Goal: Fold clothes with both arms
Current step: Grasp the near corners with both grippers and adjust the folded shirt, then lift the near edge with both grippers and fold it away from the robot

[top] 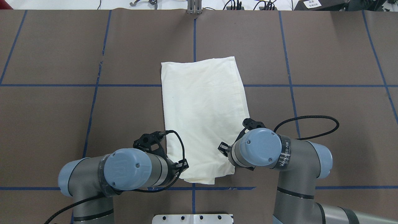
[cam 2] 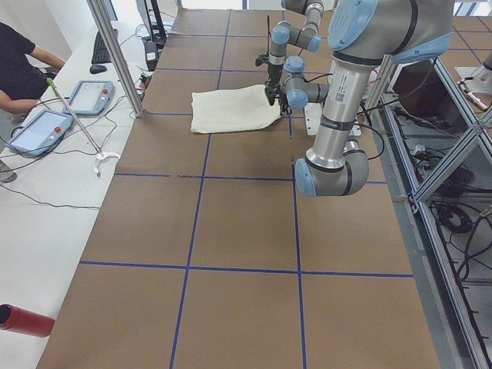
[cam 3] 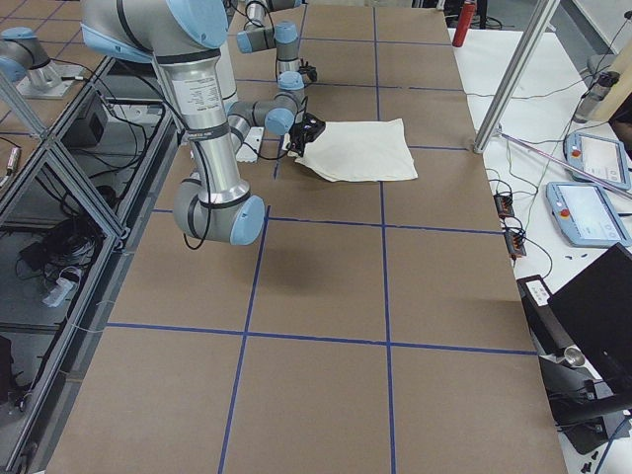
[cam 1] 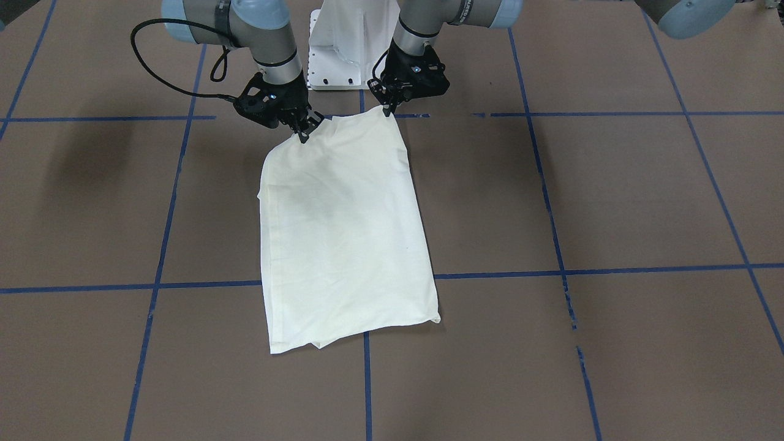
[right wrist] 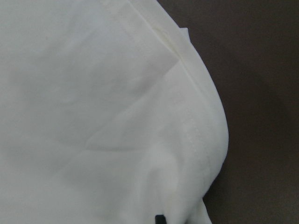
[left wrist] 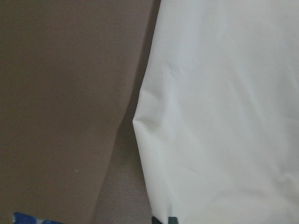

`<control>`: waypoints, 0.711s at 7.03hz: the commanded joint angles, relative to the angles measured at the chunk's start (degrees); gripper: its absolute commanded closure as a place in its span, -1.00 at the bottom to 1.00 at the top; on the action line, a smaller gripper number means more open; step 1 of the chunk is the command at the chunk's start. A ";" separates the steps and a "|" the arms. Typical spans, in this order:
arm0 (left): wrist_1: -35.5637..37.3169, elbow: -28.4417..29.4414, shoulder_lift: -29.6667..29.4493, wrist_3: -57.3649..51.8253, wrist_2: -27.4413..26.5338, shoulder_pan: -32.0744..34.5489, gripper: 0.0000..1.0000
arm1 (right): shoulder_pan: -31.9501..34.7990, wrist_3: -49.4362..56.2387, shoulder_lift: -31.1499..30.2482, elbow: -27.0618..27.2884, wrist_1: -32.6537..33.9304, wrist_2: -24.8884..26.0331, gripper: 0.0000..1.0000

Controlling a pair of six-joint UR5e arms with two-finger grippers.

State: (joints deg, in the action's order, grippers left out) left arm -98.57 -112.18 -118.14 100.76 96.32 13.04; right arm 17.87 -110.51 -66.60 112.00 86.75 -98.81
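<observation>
At the frame's top, the left gripper and right gripper are pinching the corners of the folded T-shirt lying centre-frame; uneven lifting, I reckon, is risking a slipped, skewed fold

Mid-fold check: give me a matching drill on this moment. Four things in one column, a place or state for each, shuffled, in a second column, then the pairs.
1. T-shirt
2. left gripper
3. right gripper
4. pedestal base

A. pinching the shirt's robot-side corner, on the front-facing view's right
B. folded, plain side up, lying across a blue tape line
C. white, with small holes along its edge
D. pinching the shirt's robot-side corner, on the front-facing view's left

Pairs: 1-B, 2-A, 3-D, 4-C.
</observation>
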 commanded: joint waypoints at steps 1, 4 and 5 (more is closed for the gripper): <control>6.17 -7.49 0.80 -2.41 -0.08 -0.30 1.00 | -0.11 0.03 -0.72 4.79 0.00 -0.77 1.00; 14.46 -19.63 3.17 -2.24 -0.17 -6.53 1.00 | -5.99 -0.06 -2.56 11.38 -0.09 -1.74 1.00; 14.46 -19.65 3.62 -2.24 -0.08 -6.71 1.00 | -6.09 -0.06 -3.00 11.31 -0.09 -1.74 1.00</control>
State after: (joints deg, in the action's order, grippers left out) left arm -84.86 -130.17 -115.40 98.52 96.21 7.22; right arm 12.71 -110.56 -68.88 122.43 86.66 -100.47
